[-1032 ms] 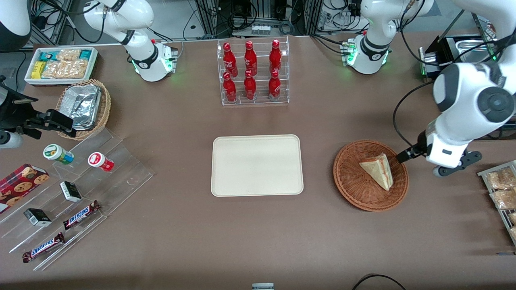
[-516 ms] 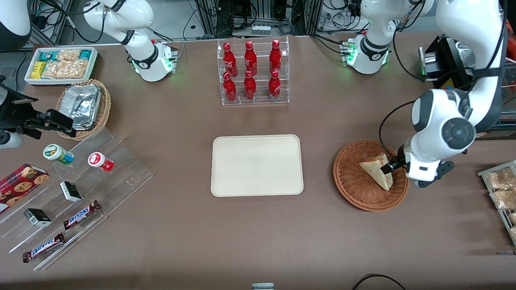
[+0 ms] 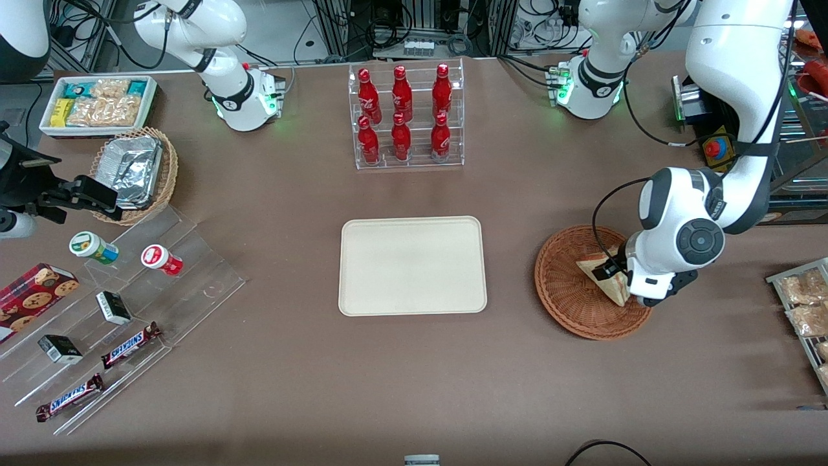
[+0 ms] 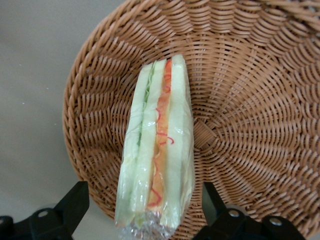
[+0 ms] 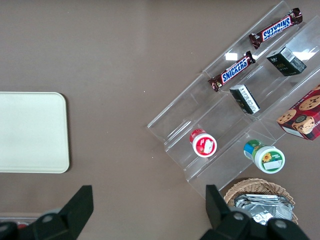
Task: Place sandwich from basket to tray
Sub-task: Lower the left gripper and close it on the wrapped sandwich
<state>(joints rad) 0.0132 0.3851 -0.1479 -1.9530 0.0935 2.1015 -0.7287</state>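
The sandwich (image 3: 592, 266), a plastic-wrapped wedge of white bread with red and green filling, lies in the reddish-brown wicker basket (image 3: 569, 304). My left gripper (image 3: 613, 269) is low over the basket. In the left wrist view the gripper (image 4: 145, 210) is open. Its black fingers (image 4: 75, 204) stand on either side of the sandwich (image 4: 157, 145), with a gap on each side, above the basket's weave (image 4: 250, 100). The cream-white tray (image 3: 413, 265) lies flat beside the basket, toward the parked arm's end. It also shows in the right wrist view (image 5: 30, 132).
A clear rack of red bottles (image 3: 406, 116) stands farther from the front camera than the tray. A wire rack of snack packets (image 3: 805, 304) sits at the working arm's end. A stepped acrylic stand (image 3: 123, 304), a foil-lined basket (image 3: 132, 171) and a white snack bin (image 3: 97, 103) are at the parked arm's end.
My left arm has swung in from the working arm's end of the table. The gripper has come over the basket and now straddles the sandwich.
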